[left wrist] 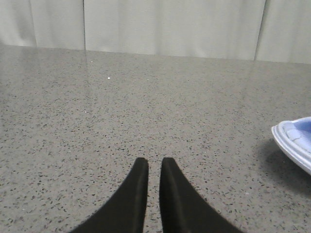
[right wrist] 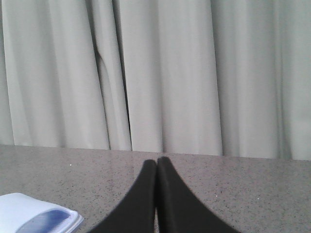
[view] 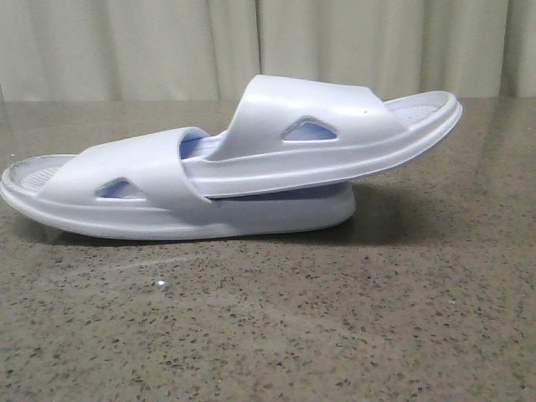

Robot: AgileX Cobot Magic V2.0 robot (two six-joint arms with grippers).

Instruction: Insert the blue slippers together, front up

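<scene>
The blue slippers lie joined on the table in the front view. The lower slipper (view: 100,209) rests flat with its toe at the left. The upper slipper (view: 335,155) has one end pushed under the lower one's strap (view: 142,172), and its other end rises to the right. Neither gripper shows in the front view. My left gripper (left wrist: 154,161) hovers over bare table, jaws almost together with nothing between them, and a slipper end (left wrist: 296,143) lies off to one side. My right gripper (right wrist: 157,160) is shut and empty, with a slipper end (right wrist: 34,213) beside it.
The slippers sit on a speckled grey stone table (view: 335,335). A pale pleated curtain (view: 126,42) hangs behind its far edge. Nothing else stands on the tabletop in any view.
</scene>
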